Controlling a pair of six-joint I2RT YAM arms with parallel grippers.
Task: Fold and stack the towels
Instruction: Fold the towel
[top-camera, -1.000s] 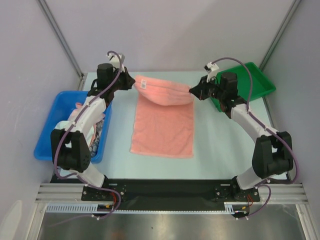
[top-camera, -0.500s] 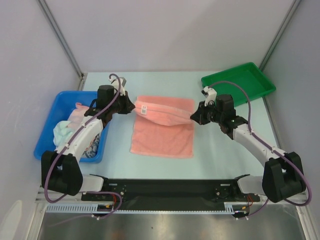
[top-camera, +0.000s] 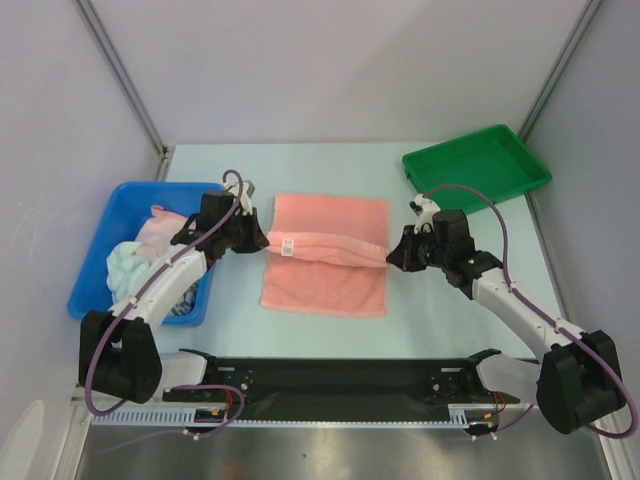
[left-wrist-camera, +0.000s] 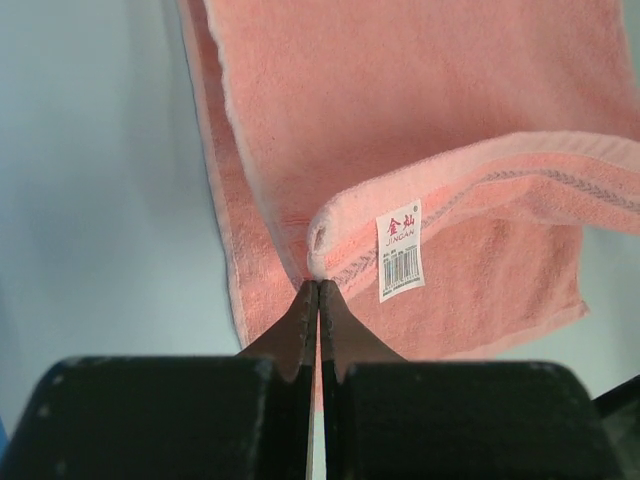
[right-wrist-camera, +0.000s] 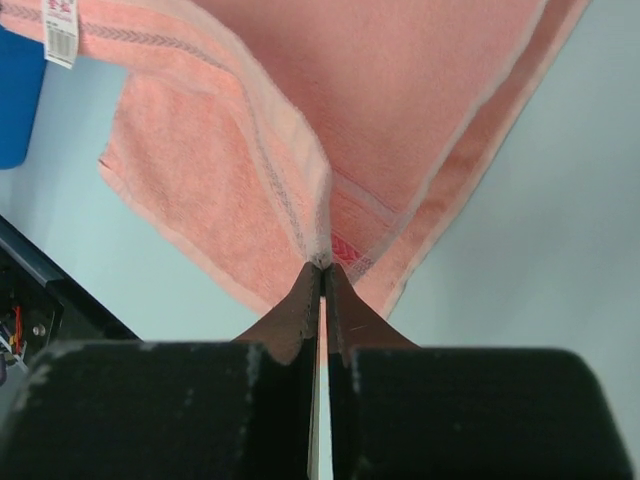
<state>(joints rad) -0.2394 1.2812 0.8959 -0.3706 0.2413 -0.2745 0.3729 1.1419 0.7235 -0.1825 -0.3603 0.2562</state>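
pale blue-green tabletop (top-camera: 240, 325) inside grey walls, with a blue bin (top-camera: 95, 300) at the left edge and a green tray (top-camera: 480, 165) at the far right corner. the salmon-pink towel (top-camera: 330, 215) lies on the table between the two arms, apart from both containers. the left gripper (top-camera: 263, 240) has its jaws pinched tight on the towel's left corner, just beside the white label (left-wrist-camera: 400, 252). the right gripper (top-camera: 393, 258) pinches the opposite corner the same way. both wrist views show the fingers closed to a sliver with the striped hem caught at their tips. between them the held hem crosses the middle of the cloth, doubled over the layer beneath and slightly askew, its right end nearer the arm bases.

this looks like the first fold, roughly half done: the far edge has been brought over to about the middle of the towel. the next move calls for both arms to let go together where they are. the other towels (top-camera: 135, 255), a pink one and a pale mint one among them, sit bunched in the bin, and no folded pile shows yet, so most of the task remains.
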